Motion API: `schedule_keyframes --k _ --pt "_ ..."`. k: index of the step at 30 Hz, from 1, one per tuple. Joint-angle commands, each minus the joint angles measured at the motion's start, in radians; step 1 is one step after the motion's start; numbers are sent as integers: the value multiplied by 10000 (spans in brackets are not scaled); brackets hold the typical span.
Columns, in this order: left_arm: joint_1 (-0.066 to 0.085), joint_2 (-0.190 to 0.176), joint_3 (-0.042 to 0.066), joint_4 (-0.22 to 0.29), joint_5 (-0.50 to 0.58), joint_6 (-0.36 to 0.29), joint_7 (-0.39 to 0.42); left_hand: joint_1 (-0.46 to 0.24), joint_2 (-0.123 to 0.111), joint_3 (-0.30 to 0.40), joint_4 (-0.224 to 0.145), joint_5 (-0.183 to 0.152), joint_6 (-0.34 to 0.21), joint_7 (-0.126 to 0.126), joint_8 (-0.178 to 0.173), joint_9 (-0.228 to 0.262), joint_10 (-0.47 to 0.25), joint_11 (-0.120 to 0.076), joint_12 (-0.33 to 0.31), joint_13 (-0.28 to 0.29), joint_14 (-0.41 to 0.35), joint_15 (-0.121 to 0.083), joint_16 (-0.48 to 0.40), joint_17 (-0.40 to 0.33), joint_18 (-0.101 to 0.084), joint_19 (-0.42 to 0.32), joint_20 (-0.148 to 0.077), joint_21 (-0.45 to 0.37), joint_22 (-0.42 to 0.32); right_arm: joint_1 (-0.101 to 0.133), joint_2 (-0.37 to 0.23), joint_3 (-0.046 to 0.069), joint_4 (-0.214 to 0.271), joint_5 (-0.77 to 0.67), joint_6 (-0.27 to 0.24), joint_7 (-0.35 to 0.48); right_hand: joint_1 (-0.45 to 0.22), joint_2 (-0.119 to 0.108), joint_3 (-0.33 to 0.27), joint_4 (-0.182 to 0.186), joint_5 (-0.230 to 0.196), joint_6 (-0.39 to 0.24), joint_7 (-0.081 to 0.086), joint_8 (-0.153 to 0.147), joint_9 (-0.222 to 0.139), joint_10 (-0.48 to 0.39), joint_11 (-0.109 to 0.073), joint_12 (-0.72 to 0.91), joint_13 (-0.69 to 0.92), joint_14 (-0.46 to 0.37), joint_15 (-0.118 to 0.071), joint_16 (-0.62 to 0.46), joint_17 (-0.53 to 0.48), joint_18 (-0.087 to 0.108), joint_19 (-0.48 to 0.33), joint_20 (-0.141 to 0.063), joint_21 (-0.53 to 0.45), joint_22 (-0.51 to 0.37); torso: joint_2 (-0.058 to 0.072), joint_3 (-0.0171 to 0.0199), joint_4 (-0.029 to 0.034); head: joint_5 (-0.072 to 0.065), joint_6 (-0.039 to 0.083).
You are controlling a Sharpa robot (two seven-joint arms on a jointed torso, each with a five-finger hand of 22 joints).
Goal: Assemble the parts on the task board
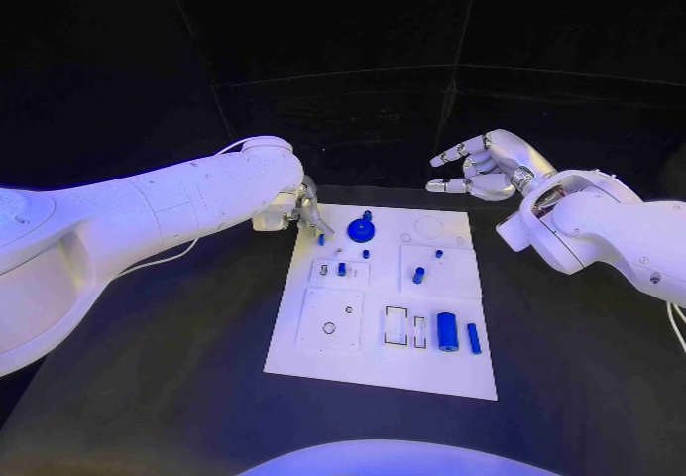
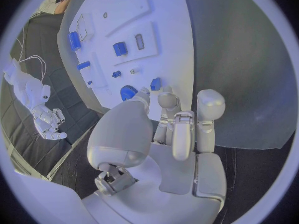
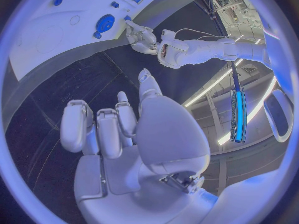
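Left hand sits at the board's far left corner, and its wrist view catches fingertips curled just beside a small blue part and the gear; whether it grips anything, I cannot tell. Right hand hovers beyond the far right corner, fingers spread, holding nothing, over bare table.
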Motion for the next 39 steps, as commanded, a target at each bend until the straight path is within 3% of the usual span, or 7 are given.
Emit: schedule_keyframes --k 1,25,33,39 --pt "5 29 2 -24 -85 100 201 83 4 -42 4 43 89 9 49 -16 -36 -6 39 -8 1026 53 3 2430 61 20 28 48 21 22 15 8 14 20 17 56 -5 95 -55 2 59 -55 5 64 -7 -58 1 10 29 485 -67 -67 232 202 -64 3 -64 -2 -3 -3 9 -7 -20" --pt "-47 93 -2 -56 -83 194 370 179 60 -64 11 39 180 -16 121 -23 -41 -22 57 -17 1028 44 8 2438 55 34 24 68 64 23 51 8 -10 20 87 55 -2 132 -60 11 69 -41 1 76 -3 -35 -2 41 51 491 -69 -56 256 196 -44 2 -52 23 -9 -5 2 46 -47" --pt "-56 82 -3 -20 -83 178 332 577 305 90 -94 50 228 -48 191 -69 -37 -56 92 -33 1030 15 15 2450 55 34 0 66 94 23 78 8 -31 20 98 53 75 190 -52 -21 90 -16 -9 98 1 -14 -13 68 64 498 -78 -51 271 195 -33 -4 -50 31 -6 -5 9 44 -66" --pt "-59 48 -3 36 -83 83 324 1314 594 561 -477 68 193 -106 213 -137 -60 -112 84 -78 1031 -30 17 2454 57 31 -36 55 117 23 83 8 -36 20 102 47 169 243 -41 -67 138 -12 -13 109 0 -13 -19 68 58 500 -85 -55 272 193 -22 -11 -49 39 -4 -4 12 30 -83"
